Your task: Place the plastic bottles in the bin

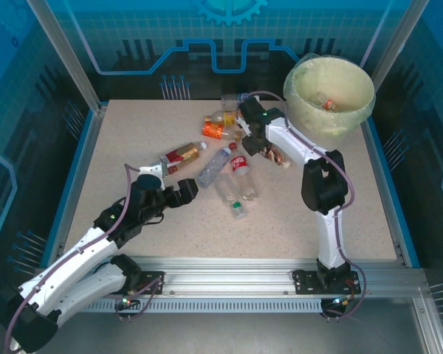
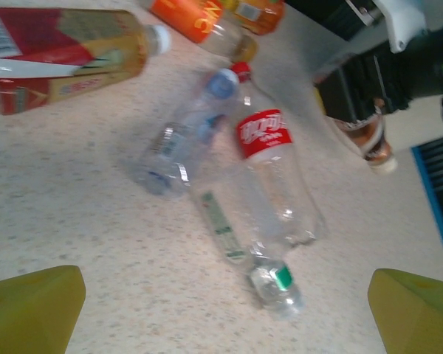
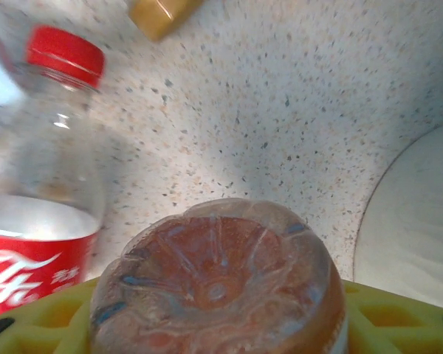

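Speckled beige counter (image 1: 340, 214) w/ blue edging, glass walls around it. Your right gripper (image 1: 269, 151) is clamped on a brown-tinted bottle (image 3: 214, 280). Its ribbed base faces the wrist cam, w/ yellow fingers (image 3: 37, 321) on either side. That bottle is off the counter. Just beside it lies the red-label bottle (image 3: 37, 192), red cap on.

Your left gripper (image 2: 223, 317) hangs well above the counter, near side of the pile, jaws apart w/ nothing between them. Closest ahead is a clear green-cap bottle (image 2: 269, 284), lying flat and touching the red-label bottle. Next out is a clear blue-cap bottle (image 2: 184, 140). Beyond those are an amber bottle w/ red label (image 2: 66, 55) and two orange bottles (image 2: 207, 22).

Bin (image 1: 340, 125) sits at the far right corner, bag-lined, well apart from the left gripper but near the right one. One small bottle (image 1: 327, 104) is inside it already.
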Robot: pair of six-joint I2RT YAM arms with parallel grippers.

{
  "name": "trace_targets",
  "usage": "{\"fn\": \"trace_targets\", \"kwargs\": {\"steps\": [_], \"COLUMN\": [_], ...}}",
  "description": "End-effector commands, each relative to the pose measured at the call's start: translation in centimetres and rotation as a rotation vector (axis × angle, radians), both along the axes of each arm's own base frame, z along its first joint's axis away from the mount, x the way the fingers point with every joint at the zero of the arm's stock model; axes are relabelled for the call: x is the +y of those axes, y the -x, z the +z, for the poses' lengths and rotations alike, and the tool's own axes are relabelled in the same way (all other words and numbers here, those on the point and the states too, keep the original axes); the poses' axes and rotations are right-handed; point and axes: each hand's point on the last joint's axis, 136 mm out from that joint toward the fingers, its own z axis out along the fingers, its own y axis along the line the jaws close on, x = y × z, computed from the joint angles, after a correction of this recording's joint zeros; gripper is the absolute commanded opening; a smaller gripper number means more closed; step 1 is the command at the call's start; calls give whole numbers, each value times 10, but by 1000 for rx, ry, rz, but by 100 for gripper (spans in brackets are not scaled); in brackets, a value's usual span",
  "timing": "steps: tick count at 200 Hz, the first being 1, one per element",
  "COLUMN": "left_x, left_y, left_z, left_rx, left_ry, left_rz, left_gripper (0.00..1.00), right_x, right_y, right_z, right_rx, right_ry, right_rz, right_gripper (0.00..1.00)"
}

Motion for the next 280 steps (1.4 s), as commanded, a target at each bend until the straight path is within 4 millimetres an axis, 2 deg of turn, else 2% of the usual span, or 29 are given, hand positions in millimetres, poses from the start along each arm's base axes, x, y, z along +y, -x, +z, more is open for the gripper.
{"fn": "trace_targets", "kwargs": {"steps": [1,83,124,156,198,218,249,280], "left_x": [-23,-51,-49,-45,-42,-39,-35,-33], "left_y": [2,11,9,7,4,4,2,1], "left_z": [15,39,36,35,32,30,25,22], "left_rx": [-53,-124,-120,-118,-111,-104,-91,-86], "left_ry": [69,172,167,150,139,132,115,108], "left_rz": [-131,-290,-271,-249,-224,-211,-186,-171], "left_gripper": [99,99,99,99,99,99,99,99], "right_x": [14,55,60,54,19,-4,-58,-115], "right_y": [6,49,65,72,67,61,41,19], "right_z": [36,154,212,255,299,317,342,357], "right_rx": [-94,-285,-378,-462,-540,-578,-653,-721], "right_ry": [-67,-403,-550,-640,-741,-788,-831,-887], "right_rz": [-7,73,115,121,65,18,-137,-299], "right_gripper": [45,43,43,42,42,42,42,42]}}
